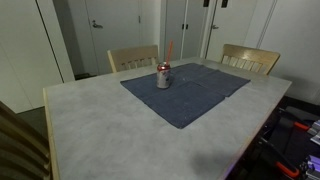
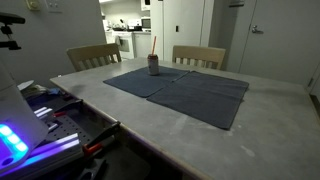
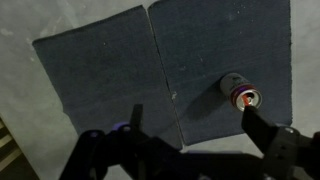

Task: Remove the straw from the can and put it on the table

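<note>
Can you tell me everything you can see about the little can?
The can is small, silver-grey and looks like metal, with a red band around its top. It stands upright on the dark blue cloth mat, near the mat's far edge. A thin red-orange straw sticks up out of its top, leaning a little. Only the mat and the straw touch it. The claw is open and apart from it.

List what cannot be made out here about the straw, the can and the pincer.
1. Straw's length: not discernible in the wrist view, which is dark and looks down on the can.
2. Can's label: too small and blurred in both exterior views.
3. Straw's lower end: hidden inside the can in every view.
4. Pincer: mostly outside both exterior views; the wrist view's bottom edge cuts off its body.
</note>
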{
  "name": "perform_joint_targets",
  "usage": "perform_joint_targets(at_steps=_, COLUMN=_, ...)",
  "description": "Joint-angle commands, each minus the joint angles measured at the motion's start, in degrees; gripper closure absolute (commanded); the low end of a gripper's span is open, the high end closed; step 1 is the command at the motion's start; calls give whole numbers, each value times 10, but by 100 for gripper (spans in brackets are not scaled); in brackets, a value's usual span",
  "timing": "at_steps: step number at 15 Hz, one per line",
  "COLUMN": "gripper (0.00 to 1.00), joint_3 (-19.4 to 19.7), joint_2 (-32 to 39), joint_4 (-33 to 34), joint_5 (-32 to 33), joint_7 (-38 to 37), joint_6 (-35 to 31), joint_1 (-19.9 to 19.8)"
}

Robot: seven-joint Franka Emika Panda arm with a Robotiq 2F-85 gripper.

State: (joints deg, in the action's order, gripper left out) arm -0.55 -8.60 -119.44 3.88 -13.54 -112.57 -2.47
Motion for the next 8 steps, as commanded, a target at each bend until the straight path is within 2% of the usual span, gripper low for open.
perform_joint_targets(at_steps=1, gripper=0, joint_3=-1, joint_2=54, joint_4=61, joint_5=34, joint_7=0, joint_6=11, joint_1=2)
perform_joint_targets(at_steps=8, gripper=0, joint_3=4, joint_2=137, joint_4=168, joint_5=65, joint_7=42, joint_6=32, joint_1=9)
